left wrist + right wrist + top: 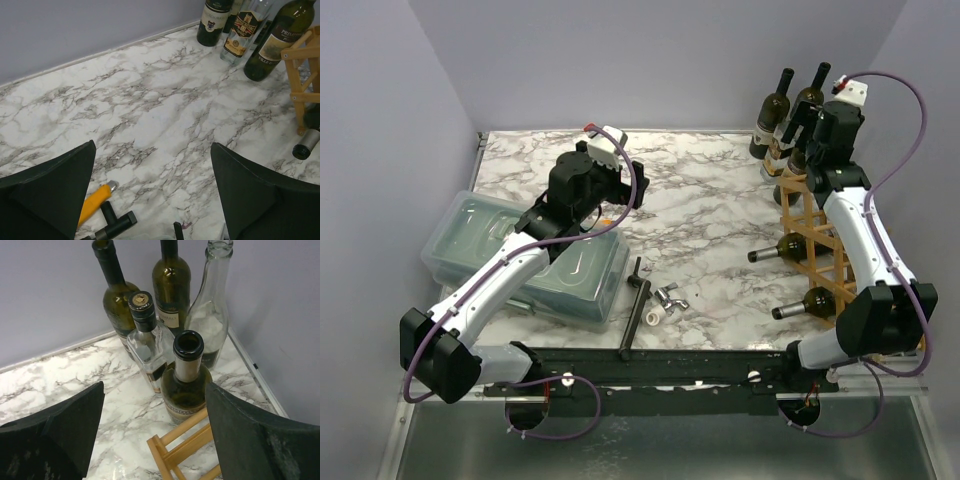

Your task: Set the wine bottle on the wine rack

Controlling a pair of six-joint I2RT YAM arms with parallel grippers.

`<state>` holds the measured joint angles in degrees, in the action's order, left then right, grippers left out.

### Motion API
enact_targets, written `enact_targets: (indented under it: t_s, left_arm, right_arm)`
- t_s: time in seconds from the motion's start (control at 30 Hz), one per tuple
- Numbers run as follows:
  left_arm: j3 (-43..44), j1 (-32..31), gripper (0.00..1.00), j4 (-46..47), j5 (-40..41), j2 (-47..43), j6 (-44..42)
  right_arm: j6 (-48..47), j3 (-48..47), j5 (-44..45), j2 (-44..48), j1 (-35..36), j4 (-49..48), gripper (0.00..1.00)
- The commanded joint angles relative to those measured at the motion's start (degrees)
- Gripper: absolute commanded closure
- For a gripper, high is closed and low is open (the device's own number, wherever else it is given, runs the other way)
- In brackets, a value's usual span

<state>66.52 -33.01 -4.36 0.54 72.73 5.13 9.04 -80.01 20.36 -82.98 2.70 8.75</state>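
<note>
A dark green wine bottle (188, 382) with an open mouth stands upright just behind the top bar of the light wooden wine rack (182, 447). My right gripper (154, 385) hovers above them with its jaws wide apart and nothing between the pads; the bottle sits close to the right finger. In the top view the right gripper (798, 130) is at the back right corner, over the wine rack (812, 235). My left gripper (623, 185) is open over the marble. In the left wrist view the left gripper (152, 145) holds nothing.
Several more bottles (171, 287) stand against the back wall. Two bottles (775, 253) lie in the rack's cells, necks pointing left. A clear plastic lidded bin (510, 250) sits under the left arm. A black T-handled tool (636, 300), a small white piece (655, 317) and a yellow-handled tool (95, 202) lie on the table.
</note>
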Motion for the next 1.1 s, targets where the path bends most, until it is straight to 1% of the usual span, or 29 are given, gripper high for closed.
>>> enact_targets:
  t_s: [0.0, 0.23, 0.37, 0.57, 0.7, 0.97, 1.07]
  left_arm:
    - [1.5, -0.1, 0.01, 0.2, -3.9, 0.0, 1.9]
    - [1.7, -0.7, 0.01, 0.5, -5.4, 0.0, 2.8]
    - [1.8, -1.2, 0.01, 0.4, -5.3, 0.4, 2.7]
    - [1.9, -1.8, 0.01, 0.2, -5.3, 0.7, 2.5]
    - [1.9, -1.8, 0.01, 0.2, -5.0, 0.8, 2.3]
    - [1.9, -1.8, 0.01, 0.1, -5.0, 1.2, 2.4]
    - [1.9, -1.8, 0.01, 0.1, -4.9, 1.3, 2.3]
  right_arm:
    - [0.7, -2.2, -1.6, -3.2, -1.7, 1.0, 0.19]
    - [1.9, -1.9, -1.9, -5.9, -4.7, -0.7, 0.3]
    - [1.6, -1.5, -1.4, -7.0, -5.4, -2.8, 0.33]
    - [1.3, -0.5, -2.8, -8.7, -6.5, -5.3, 0.35]
    - [1.2, -2.0, -3.2, -11.1, -6.4, -5.6, 0.36]
    - [0.6, -1.3, -2.0, -13.3, -6.5, -8.2, 0.38]
    - [-0.3, -0.8, -1.3, -14.1, -6.4, -11.0, 0.38]
